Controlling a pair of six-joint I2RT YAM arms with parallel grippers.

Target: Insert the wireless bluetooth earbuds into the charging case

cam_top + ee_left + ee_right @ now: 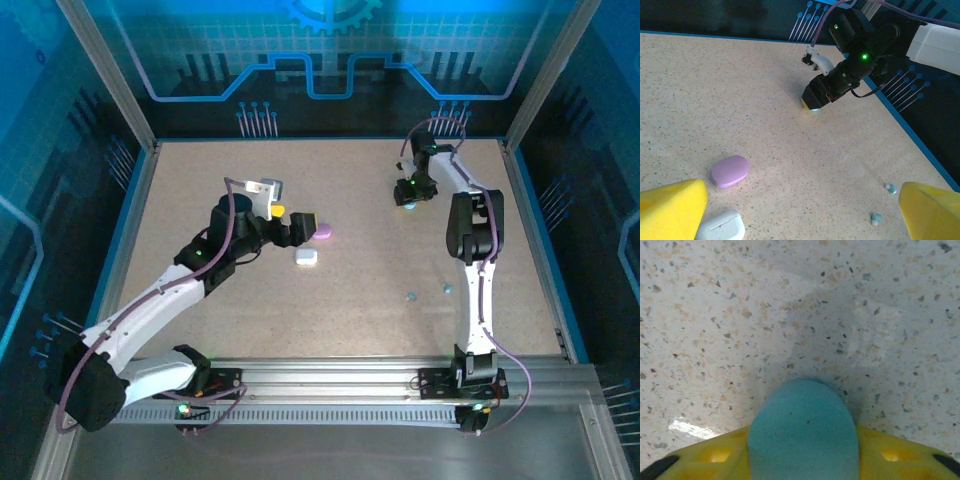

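Two light teal-blue earbuds [890, 188] [877, 219] lie loose on the speckled table, seen from above as earbuds [410, 296] [446, 288] at the right middle. The pink-purple and white buds are out of view. My right gripper [408, 196] [802, 455] is low at the far right, shut on a teal pebble-shaped case [802, 432] just above the table. My left gripper [303, 226] [802, 200] hangs open over the table centre, its yellow fingers [670, 210] wide apart. A purple case [730, 170] [322, 232] and a white case [721, 226] [306, 257] lie closed beside its left finger.
Blue-lit walls and a metal frame [130, 100] enclose the table. The right arm [470, 230] stands along the right side. Open tabletop [330, 320] lies between the cases and the teal buds.
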